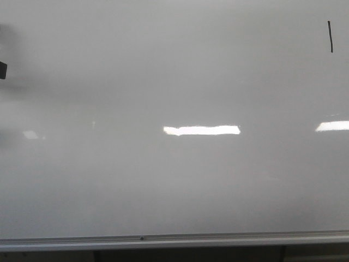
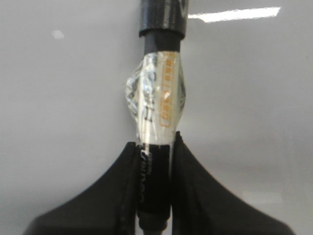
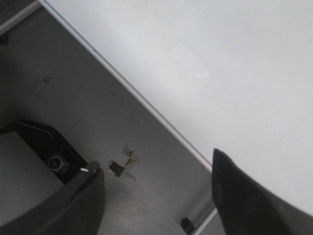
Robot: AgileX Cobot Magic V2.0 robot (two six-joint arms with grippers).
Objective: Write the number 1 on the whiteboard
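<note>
Front view: the whiteboard point(image 1: 174, 180) fills the frame, and a dark blur at its far left edge is probably the left arm, though this cannot be confirmed. Left gripper point(image 2: 155, 147) is seen clamped on a black marker point(image 2: 157, 98) wrapped in tape, the barrel running out beyond the fingertips toward the board. The number 1 point(image 1: 330, 36) is already drawn, upper right. Right gripper point(image 3: 156, 181) is held empty, fingers point(image 3: 234, 196) wide apart, over floor beside the board's edge. Writing is judged done; retraction of the marker is likely called for next.
</note>
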